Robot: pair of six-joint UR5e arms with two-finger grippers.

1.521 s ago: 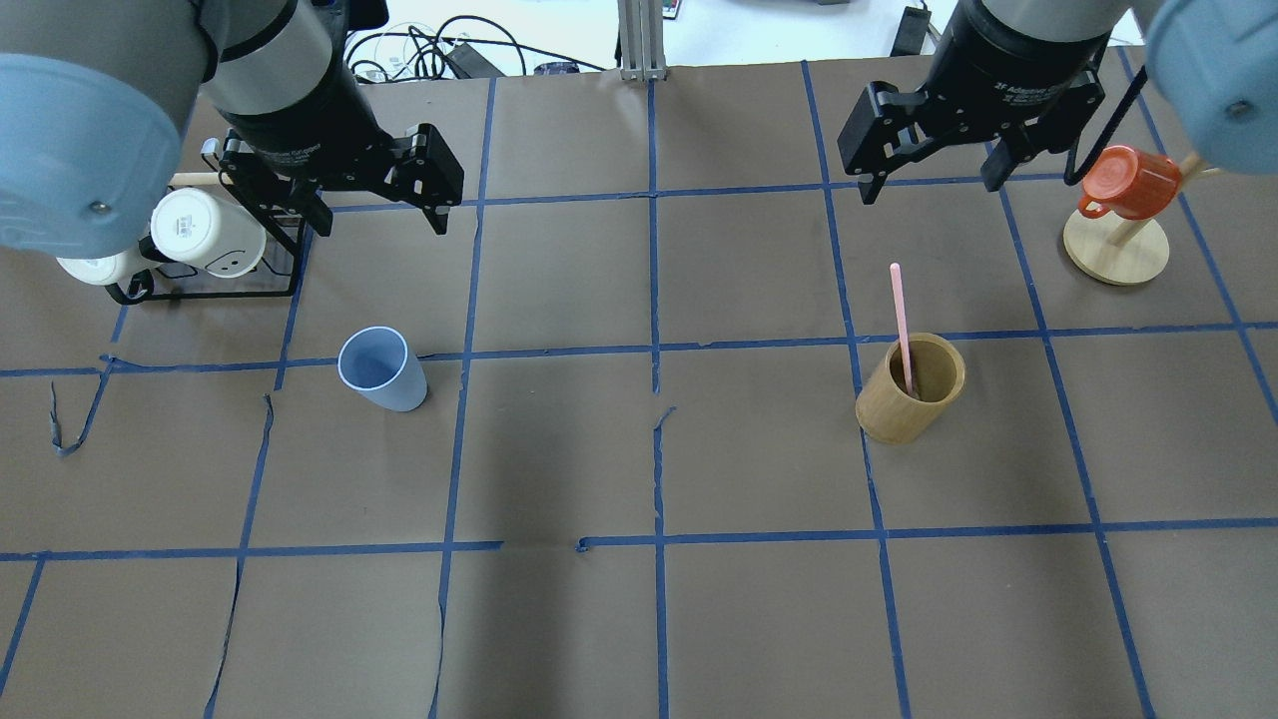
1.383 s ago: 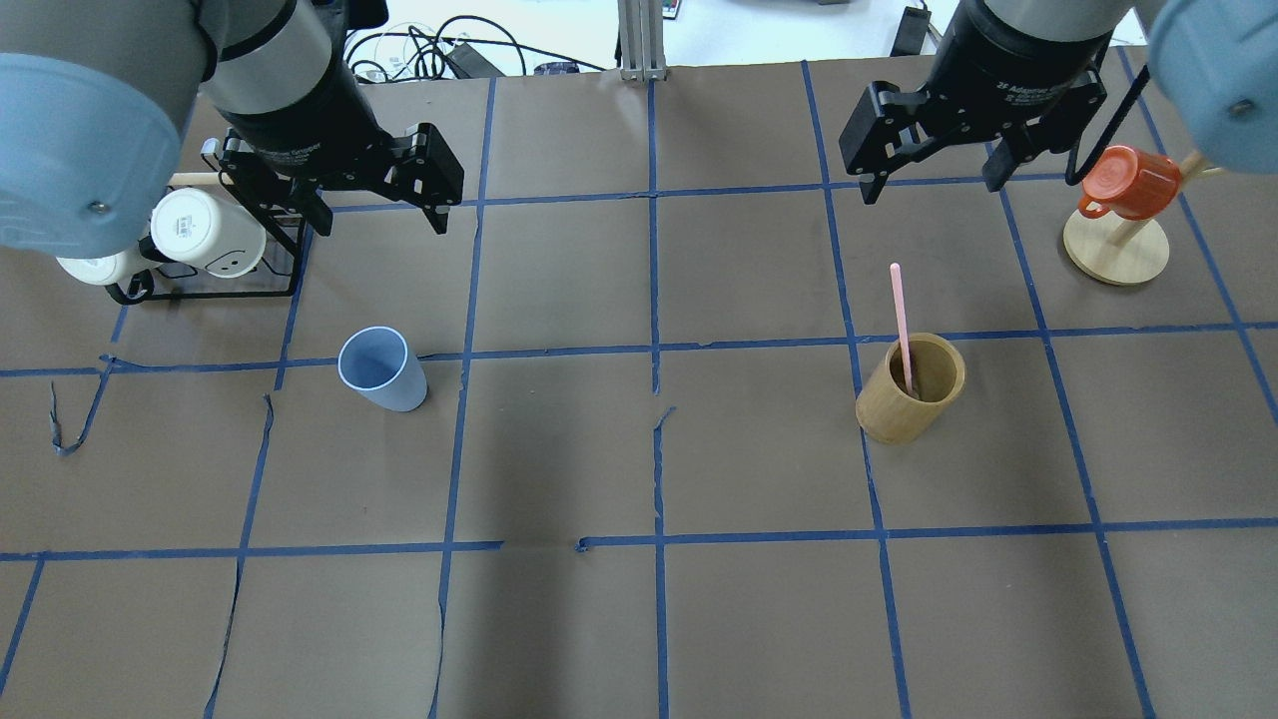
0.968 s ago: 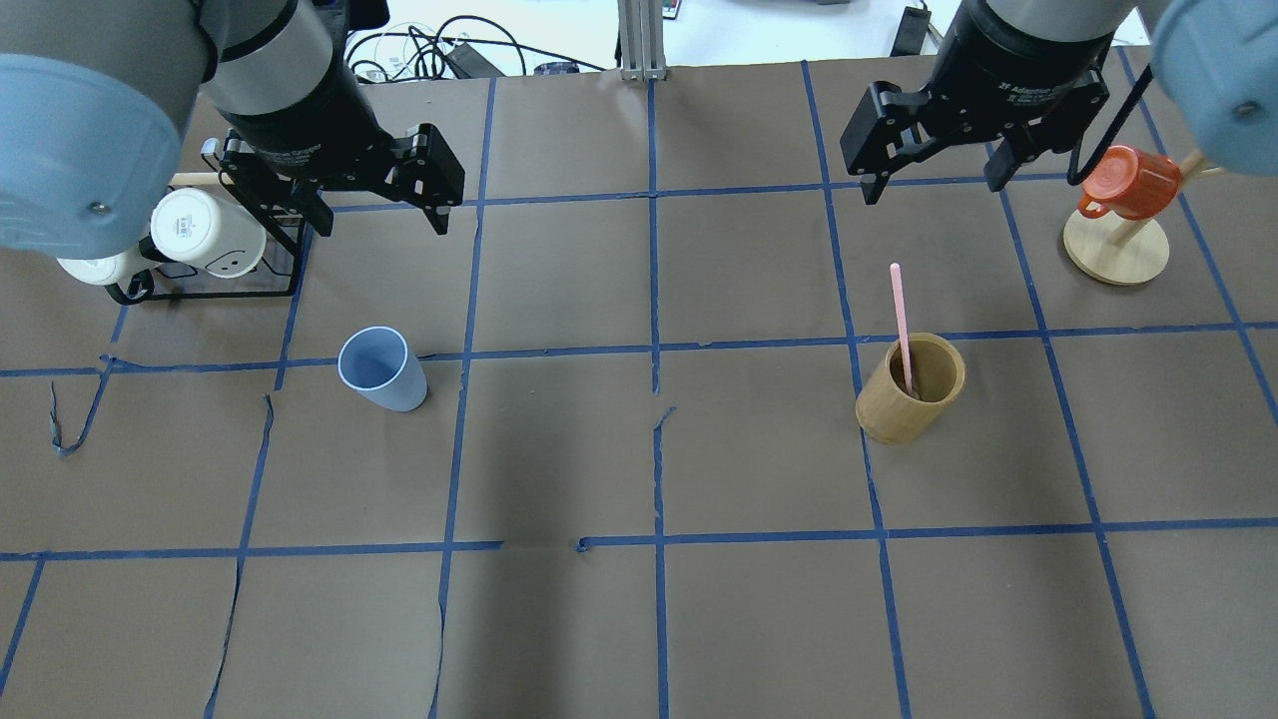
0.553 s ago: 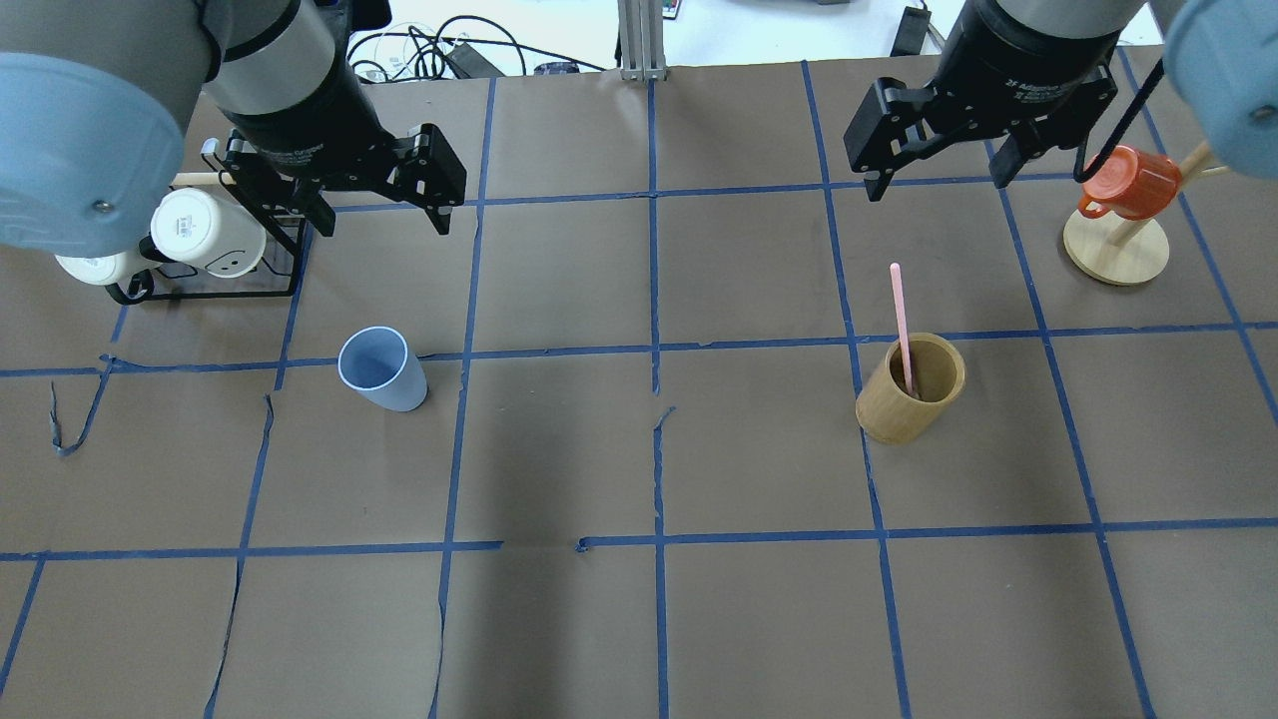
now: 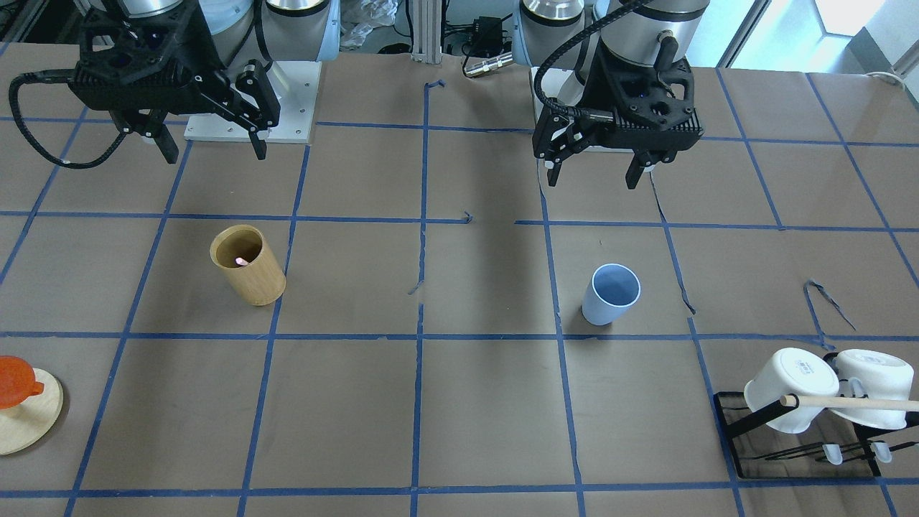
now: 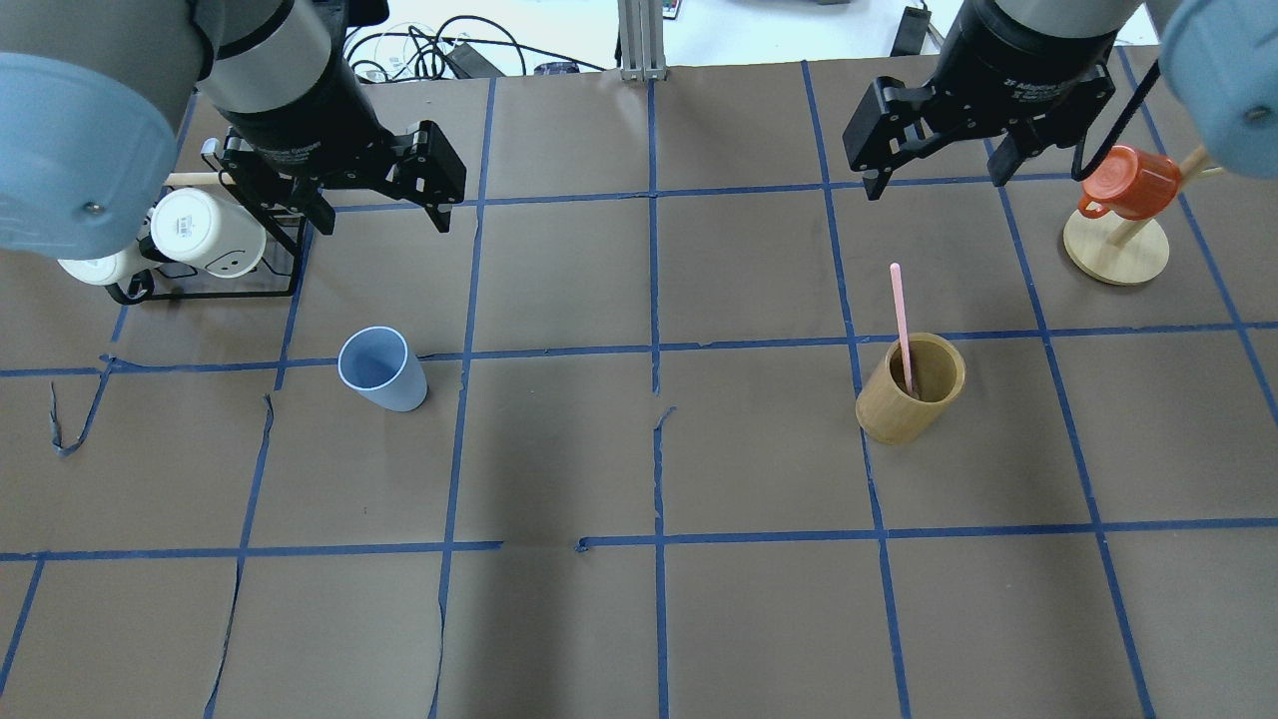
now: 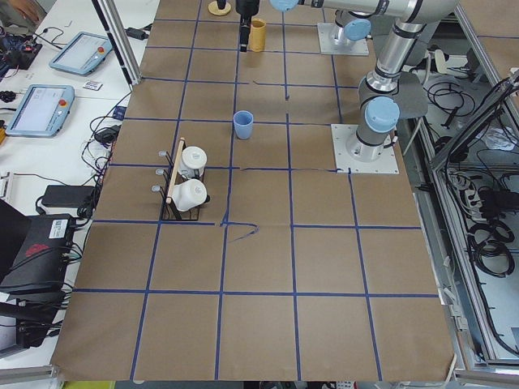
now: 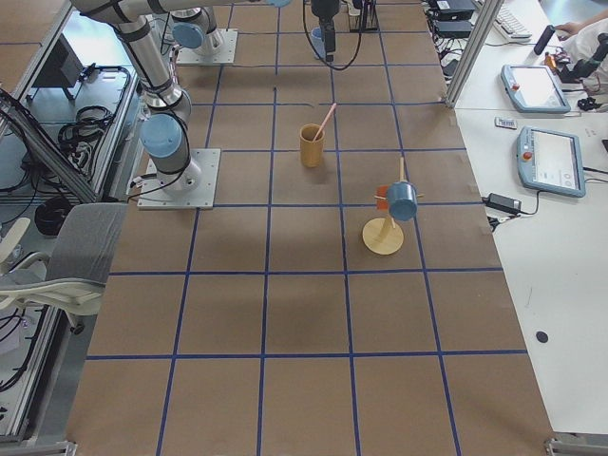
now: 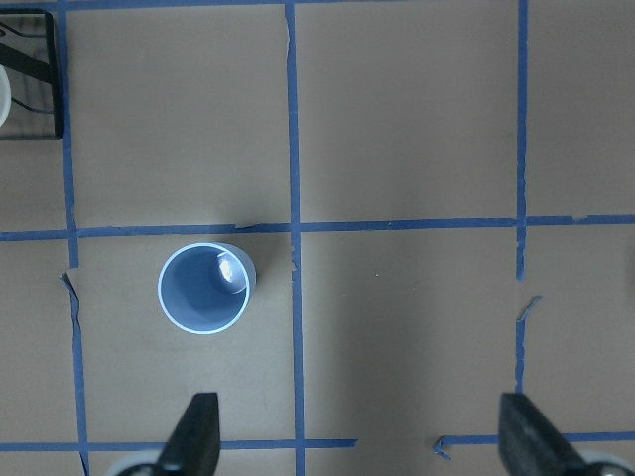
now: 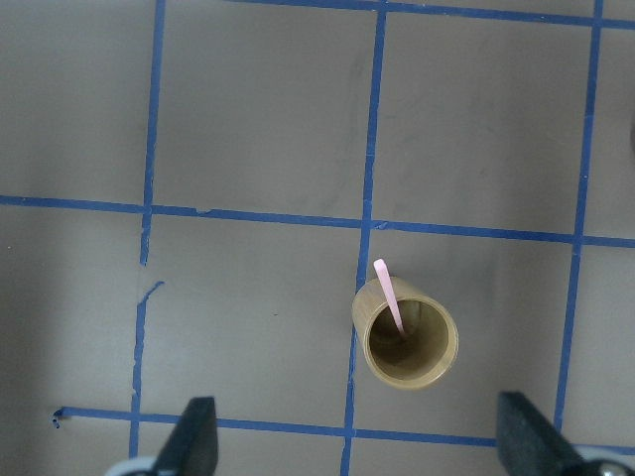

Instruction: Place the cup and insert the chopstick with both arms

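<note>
The light blue cup (image 6: 379, 368) stands upright and empty on the table's left half; it also shows in the front view (image 5: 610, 294) and in the left wrist view (image 9: 204, 288). A pale pink chopstick (image 6: 902, 320) leans in a tan wooden cylinder (image 6: 911, 389) on the right half; its tip shows in the right wrist view (image 10: 389, 292). My left gripper (image 6: 377, 208) is open and empty, high above the table behind the cup. My right gripper (image 6: 939, 180) is open and empty, high behind the cylinder.
A black wire rack (image 6: 215, 265) with white mugs (image 6: 205, 232) stands at the back left. A round wooden stand (image 6: 1115, 250) with an orange mug (image 6: 1128, 183) is at the back right. Blue tape lines grid the brown table.
The right gripper has barely moved; the left gripper has barely moved either. Cup, chopstick and cylinder have not moved.
</note>
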